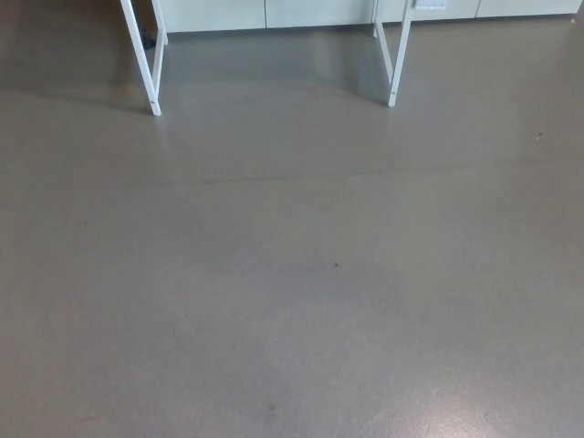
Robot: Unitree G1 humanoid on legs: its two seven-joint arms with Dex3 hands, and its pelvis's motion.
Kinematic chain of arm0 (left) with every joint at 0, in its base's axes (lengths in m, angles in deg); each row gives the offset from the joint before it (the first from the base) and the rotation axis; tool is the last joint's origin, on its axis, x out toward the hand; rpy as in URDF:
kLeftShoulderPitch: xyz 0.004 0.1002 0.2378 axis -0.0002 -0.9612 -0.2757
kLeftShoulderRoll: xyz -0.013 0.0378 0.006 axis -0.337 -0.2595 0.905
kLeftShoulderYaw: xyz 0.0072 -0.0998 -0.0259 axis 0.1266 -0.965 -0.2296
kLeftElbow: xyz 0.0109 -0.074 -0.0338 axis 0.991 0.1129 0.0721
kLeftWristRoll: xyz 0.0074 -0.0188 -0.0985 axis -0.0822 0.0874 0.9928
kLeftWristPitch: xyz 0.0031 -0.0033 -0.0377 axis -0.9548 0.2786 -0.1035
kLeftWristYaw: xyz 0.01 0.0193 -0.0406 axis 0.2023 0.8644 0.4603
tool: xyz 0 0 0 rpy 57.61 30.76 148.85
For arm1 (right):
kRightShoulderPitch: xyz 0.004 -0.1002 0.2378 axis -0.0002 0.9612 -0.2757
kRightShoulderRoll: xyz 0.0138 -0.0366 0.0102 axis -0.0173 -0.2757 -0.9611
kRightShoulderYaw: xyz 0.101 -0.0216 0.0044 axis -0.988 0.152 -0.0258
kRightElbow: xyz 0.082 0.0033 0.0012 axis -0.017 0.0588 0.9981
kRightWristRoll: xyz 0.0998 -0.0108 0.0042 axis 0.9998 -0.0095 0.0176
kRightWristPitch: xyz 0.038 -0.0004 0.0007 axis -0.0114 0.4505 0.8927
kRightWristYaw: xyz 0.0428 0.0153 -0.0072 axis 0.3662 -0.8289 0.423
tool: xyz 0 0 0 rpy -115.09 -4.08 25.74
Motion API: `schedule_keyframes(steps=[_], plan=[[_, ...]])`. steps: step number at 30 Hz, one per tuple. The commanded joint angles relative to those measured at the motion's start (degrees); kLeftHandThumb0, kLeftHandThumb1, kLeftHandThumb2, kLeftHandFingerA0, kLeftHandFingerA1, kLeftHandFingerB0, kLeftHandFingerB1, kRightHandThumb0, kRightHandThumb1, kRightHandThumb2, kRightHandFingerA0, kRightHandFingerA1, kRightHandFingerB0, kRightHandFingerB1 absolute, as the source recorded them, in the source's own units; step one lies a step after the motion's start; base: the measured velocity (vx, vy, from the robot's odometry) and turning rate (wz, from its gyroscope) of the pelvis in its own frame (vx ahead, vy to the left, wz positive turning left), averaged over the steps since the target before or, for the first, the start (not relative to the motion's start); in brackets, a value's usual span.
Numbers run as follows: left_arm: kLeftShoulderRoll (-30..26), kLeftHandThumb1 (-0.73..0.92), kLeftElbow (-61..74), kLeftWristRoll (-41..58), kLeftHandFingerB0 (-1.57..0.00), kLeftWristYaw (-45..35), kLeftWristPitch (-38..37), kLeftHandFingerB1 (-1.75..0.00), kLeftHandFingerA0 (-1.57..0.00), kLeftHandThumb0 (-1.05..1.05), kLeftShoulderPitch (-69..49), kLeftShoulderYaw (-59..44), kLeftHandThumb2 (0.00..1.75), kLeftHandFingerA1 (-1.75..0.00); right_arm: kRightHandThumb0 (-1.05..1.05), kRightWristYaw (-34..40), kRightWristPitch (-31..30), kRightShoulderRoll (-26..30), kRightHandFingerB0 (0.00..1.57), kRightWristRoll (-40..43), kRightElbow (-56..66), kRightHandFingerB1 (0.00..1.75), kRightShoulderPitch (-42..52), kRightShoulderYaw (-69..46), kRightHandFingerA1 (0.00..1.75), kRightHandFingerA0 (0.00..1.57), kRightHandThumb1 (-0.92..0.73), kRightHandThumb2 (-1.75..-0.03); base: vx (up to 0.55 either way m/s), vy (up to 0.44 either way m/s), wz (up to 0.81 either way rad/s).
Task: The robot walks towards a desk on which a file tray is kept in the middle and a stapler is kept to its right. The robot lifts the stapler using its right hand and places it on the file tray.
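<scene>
Nearest to me is only the grey floor [292,347], smooth, with a pale shine low at the right and a small dark speck [335,265] near the middle. Neither the left hand nor the right hand of the robot shows here, so I cannot tell if they are released or clenched, and I see them hold or touch nothing.

Farther on stand the white desk legs, one pair at the left [151,82] and one pair at the right [393,78]. Behind them are pale cabinet fronts [274,11] along the wall. The desk top is above the upper edge, so the stapler and the file tray are not visible.

I judge that the robot is on its walk toward the desk. The danger lies in this approach. If it comes in crooked, it may knock a leg and shift the stapler. If it stops too far away, the right hand would not reach it.
</scene>
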Motion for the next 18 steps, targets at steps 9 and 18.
schedule_keyframes(steps=[9,18], plan=[[-0.7,0.61,-1.2,2.0,-0.47,-1.8,-3.4,-0.39,-0.53,-0.51,0.0,-2.1,0.58,-0.46,-0.64,-3.3,-0.2,1.7,0.14,1.1,1.0,0.28,1.2,1.5,0.38,0.38,-0.62,-0.59,0.00,0.000,0.00],[-1.2,0.62,0.3,2.1,-0.47,-1.5,-2.2,-0.39,-0.54,-0.50,-1.1,-2.1,0.58,-0.45,-0.62,-6.5,-3.4,3.6,0.11,2.2,-0.7,0.24,1.3,2.3,0.38,0.31,-0.64,-0.60,0.00,0.006,0.03]])
